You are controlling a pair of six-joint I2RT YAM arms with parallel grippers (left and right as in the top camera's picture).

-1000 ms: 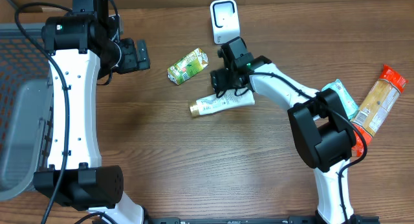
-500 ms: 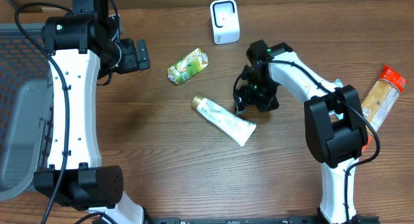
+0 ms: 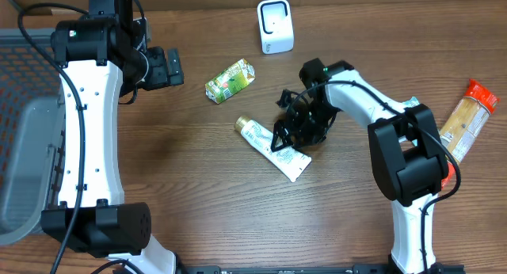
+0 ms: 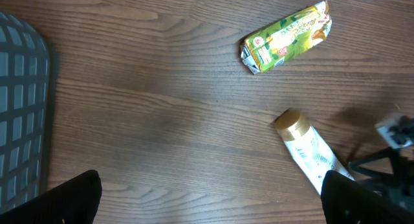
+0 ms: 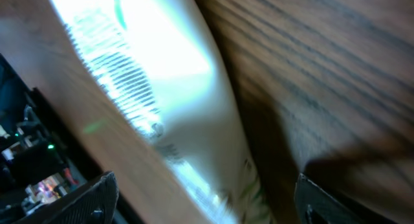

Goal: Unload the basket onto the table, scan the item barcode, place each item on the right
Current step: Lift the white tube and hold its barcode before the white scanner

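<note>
— Mid-table, just right of centre, the tube [image 3: 260,138] lies flat, its gold cap [image 4: 289,122] pointing up and to the left. Is it held?
— No. The right gripper [image 5: 206,197] straddles it with jaws spread, and wood shows beside one finger. The left gripper [image 4: 210,198] hangs spread and empty at the far left.
— How would it handle?
— Light, soft and probably slick, so it would likely dent. I'd pinch across the firmer crimped end, leaving the barcode [image 5: 119,81] bare for the scanner [image 3: 275,26].
</note>
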